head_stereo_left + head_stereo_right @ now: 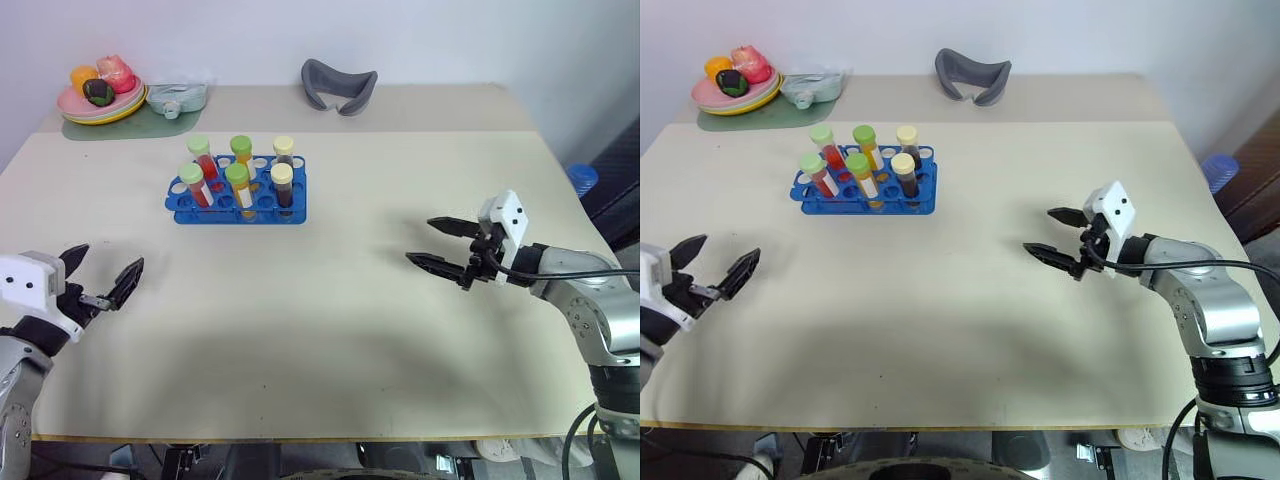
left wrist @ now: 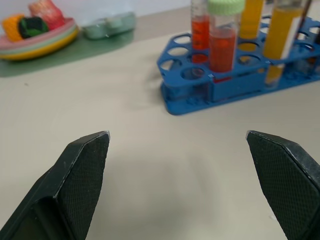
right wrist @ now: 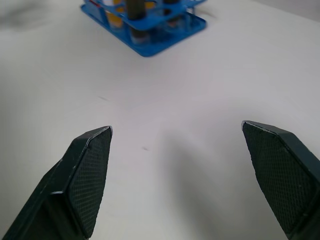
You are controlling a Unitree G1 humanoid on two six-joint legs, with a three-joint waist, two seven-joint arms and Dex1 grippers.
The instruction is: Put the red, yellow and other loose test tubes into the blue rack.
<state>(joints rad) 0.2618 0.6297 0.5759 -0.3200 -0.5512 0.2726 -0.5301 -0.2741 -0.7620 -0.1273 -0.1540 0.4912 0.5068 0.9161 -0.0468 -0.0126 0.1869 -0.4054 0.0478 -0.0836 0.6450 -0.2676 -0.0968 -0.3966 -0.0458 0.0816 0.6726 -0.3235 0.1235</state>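
While both end effectors (image 1: 103, 272) (image 1: 441, 243) gape empty, the blue rack (image 1: 236, 197) stands well beyond them.

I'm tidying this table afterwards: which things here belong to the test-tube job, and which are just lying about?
Job:
- blue rack
- six capped test tubes standing in it
- left tool and right tool, both open and empty

Lying about:
- plate of toy food on a green mat
- pale green dish
- grey curved piece
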